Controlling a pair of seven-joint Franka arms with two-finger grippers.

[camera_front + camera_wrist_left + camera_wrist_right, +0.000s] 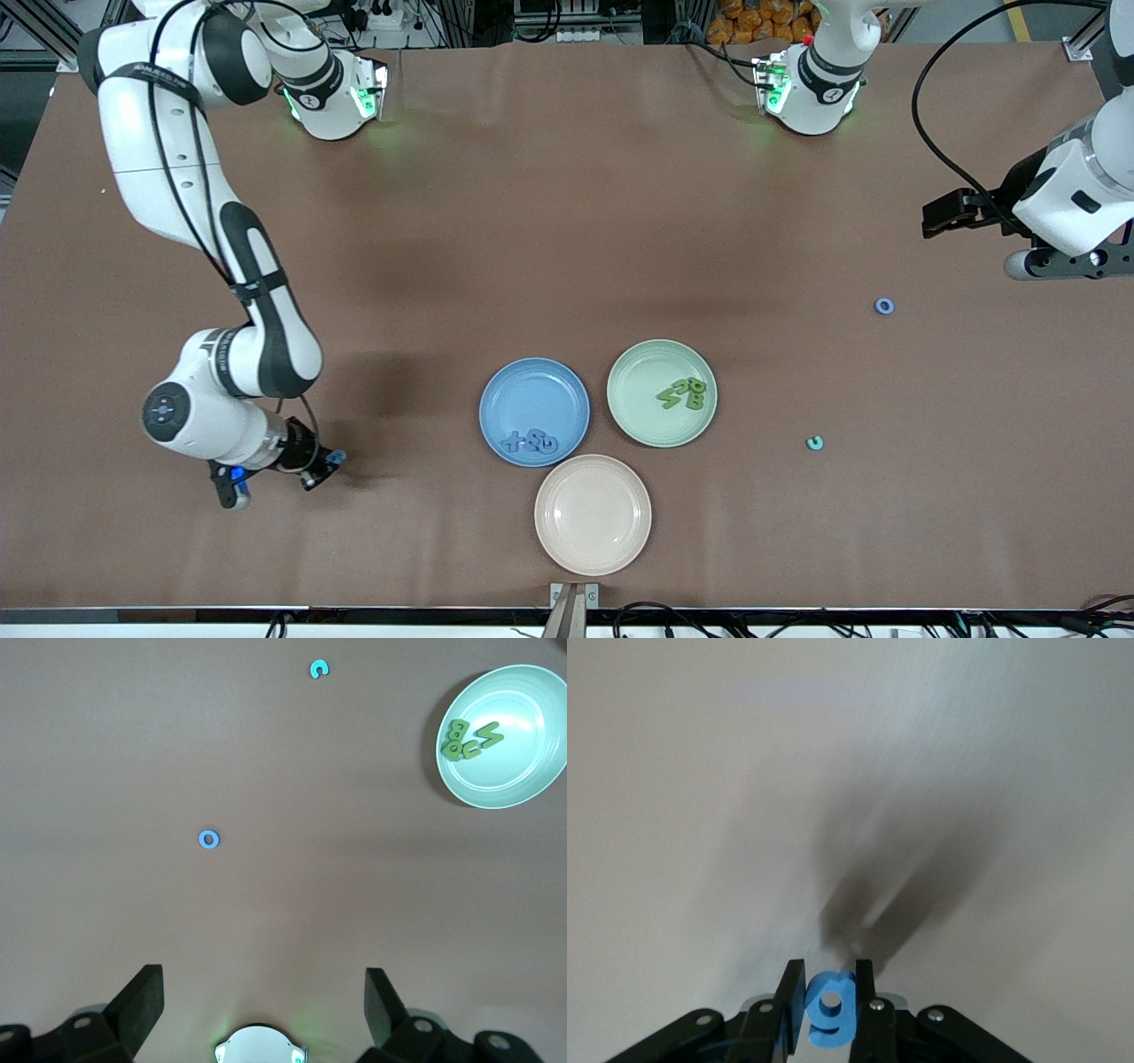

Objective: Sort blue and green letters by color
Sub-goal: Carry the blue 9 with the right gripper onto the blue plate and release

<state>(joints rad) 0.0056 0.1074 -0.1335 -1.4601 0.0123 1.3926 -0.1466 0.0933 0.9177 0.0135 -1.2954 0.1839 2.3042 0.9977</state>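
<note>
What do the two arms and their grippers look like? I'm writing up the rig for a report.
Both arms are glossy white with dark grey joint bands and black cables along them; green lights glow at the bases. The right gripper is black with blue accents and flat black fingers. The left gripper is black too, with blocky black fingers on a grey mount.

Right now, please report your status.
Right gripper shut on blue letter. Left gripper open, waiting. Blue ring, teal letter loose on table.
</note>
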